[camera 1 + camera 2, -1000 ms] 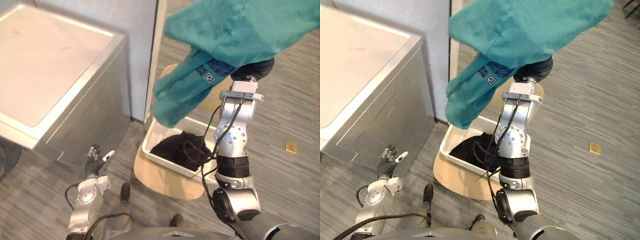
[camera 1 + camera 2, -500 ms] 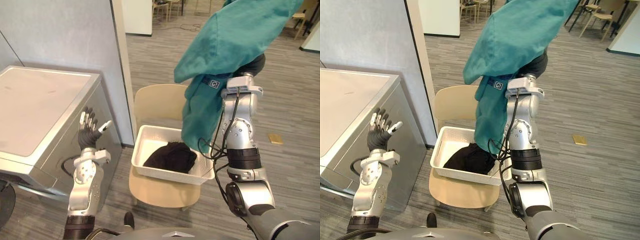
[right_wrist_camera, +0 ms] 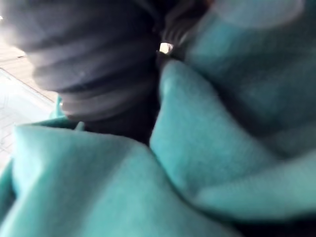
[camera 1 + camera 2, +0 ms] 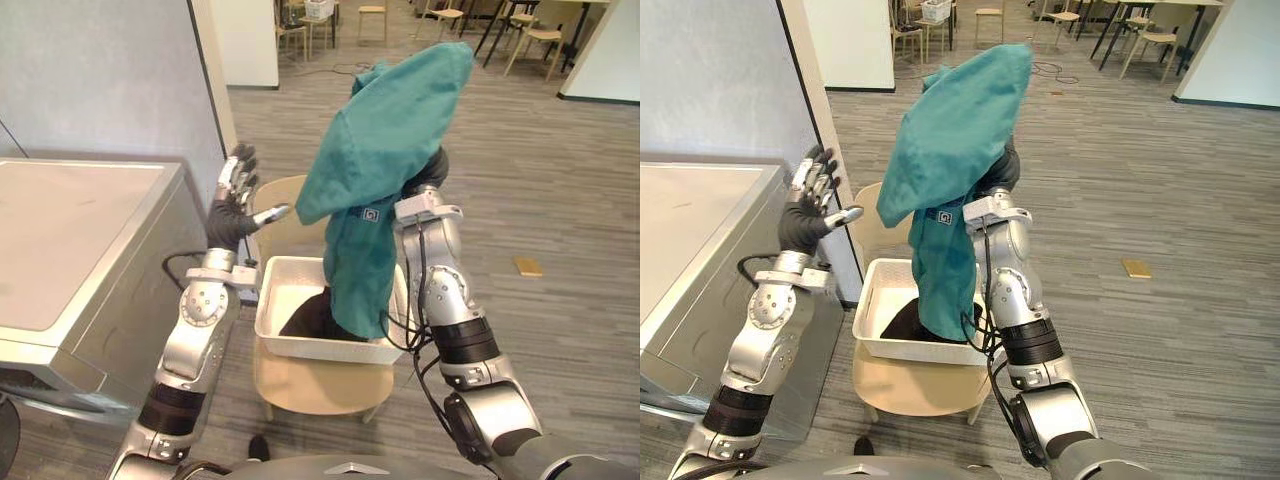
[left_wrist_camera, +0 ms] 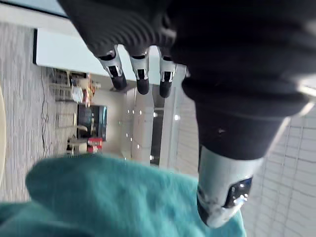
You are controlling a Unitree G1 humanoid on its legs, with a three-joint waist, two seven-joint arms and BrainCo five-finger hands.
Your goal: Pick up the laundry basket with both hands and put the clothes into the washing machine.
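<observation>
Currently the right arm stands upright over the laundry basket (image 4: 320,350), and the teal garment (image 4: 390,130) is draped over its top. The cloth covers the right hand (image 3: 84,64) apart from its dark ribbed cover, so whether that hand grips the cloth cannot be told. The garment hangs down along the arm, and its lower edge reaches into the basket.

The left hand (image 4: 230,218) is held up beside the garment, on the side toward the washing machine (image 4: 70,240). Its fingers are straight and spread, with the thumb pointing toward the cloth. It holds nothing and is apart from the garment.

The laundry basket is white and rectangular. It rests on the seat of a pale wooden chair (image 4: 320,385), between the two arms. Neither hand touches it. A heap of black clothes (image 4: 305,318) lies inside, partly behind the hanging teal cloth.

The washing machine is a silver-grey box with a flat top, standing to the robot's left of the chair, against a grey partition wall (image 4: 100,80). A small tan object (image 4: 528,267) lies on the floor, well apart to the right.
</observation>
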